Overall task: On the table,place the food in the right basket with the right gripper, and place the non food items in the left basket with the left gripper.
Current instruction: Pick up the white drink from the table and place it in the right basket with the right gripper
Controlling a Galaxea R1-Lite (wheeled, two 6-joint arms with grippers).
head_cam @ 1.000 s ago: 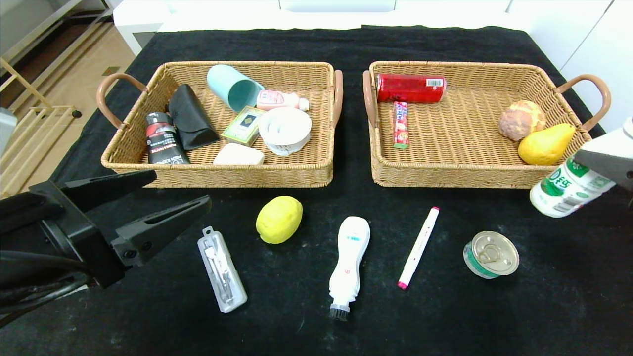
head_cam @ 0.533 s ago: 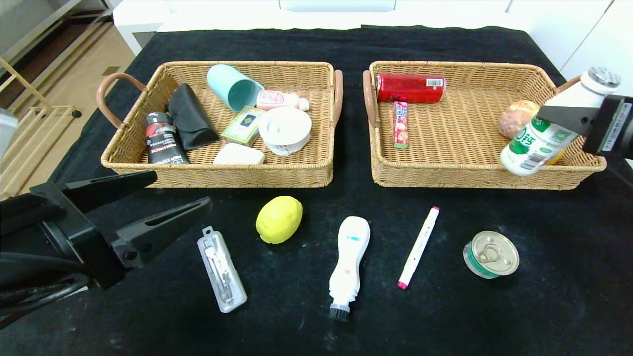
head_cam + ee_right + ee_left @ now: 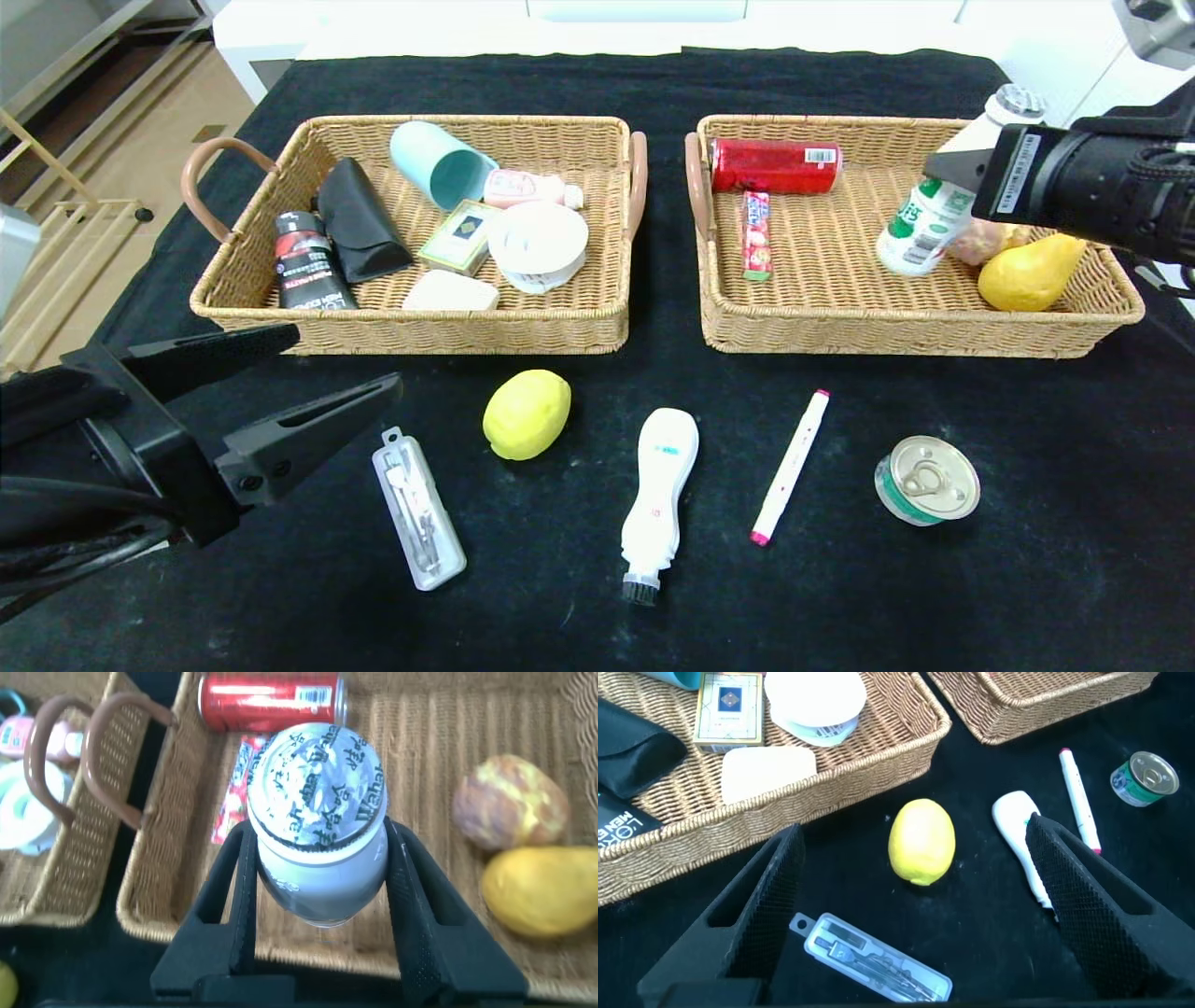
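My right gripper (image 3: 936, 184) (image 3: 318, 859) is shut on the white milk bottle (image 3: 920, 229) (image 3: 318, 821), holding it tilted above the right basket (image 3: 887, 336), near its right end. On the black table (image 3: 1027, 579) in front of the baskets lie the clear case (image 3: 419, 510), the lemon (image 3: 527, 413), the white brush (image 3: 659, 490), the pink-ended marker (image 3: 790, 467) and the tin (image 3: 927, 480). At the front left my left gripper (image 3: 345, 359) (image 3: 913, 835) hovers open, to the left of the case (image 3: 873, 959) and the lemon (image 3: 922, 842). The left basket (image 3: 411, 327) stands behind it.
The left basket holds a teal cup (image 3: 439, 163), a black pouch (image 3: 359, 233), a dark tube (image 3: 308, 261) and several small white items. A red can (image 3: 775, 166), a snack bar (image 3: 756, 235), a bread roll (image 3: 980, 245) and a pear (image 3: 1030, 271) lie in the right basket.
My right gripper has carried the milk bottle leftward, from beside the right basket's front right corner to above its inside. The left arm has not moved.
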